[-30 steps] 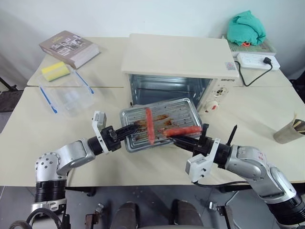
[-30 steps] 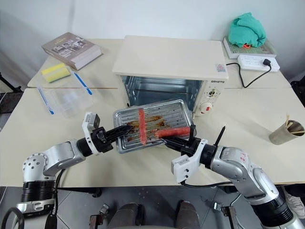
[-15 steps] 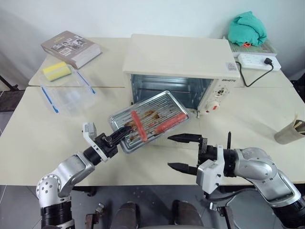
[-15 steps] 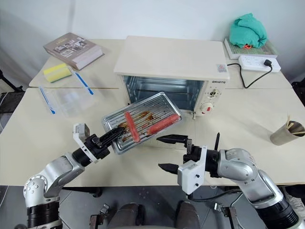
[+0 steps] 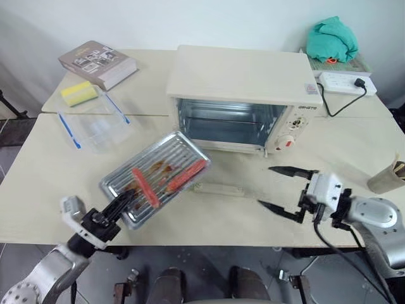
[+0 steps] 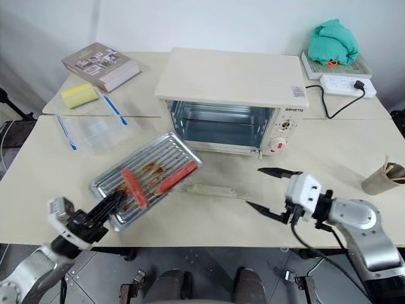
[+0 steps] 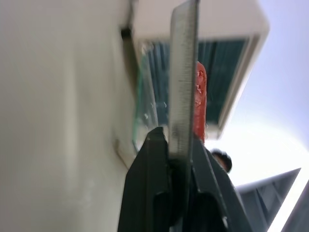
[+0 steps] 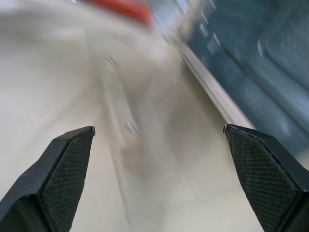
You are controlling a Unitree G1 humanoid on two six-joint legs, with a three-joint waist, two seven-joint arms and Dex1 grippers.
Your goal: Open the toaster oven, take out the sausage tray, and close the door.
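The sausage tray (image 5: 155, 178) is now clear of the toaster oven (image 5: 243, 98), carried out toward seven o'clock of the open cavity. A second ago both grippers held it just in front of the oven. The left gripper (image 5: 120, 204) alone pinches the tray's near corner, jaws narrow on the rim, two sausages still aboard. The right gripper (image 5: 286, 189) has let go and swung to four o'clock, jaws wide and empty. The door (image 5: 218, 166) lies flat open, so setting the tray down and closing up remain.
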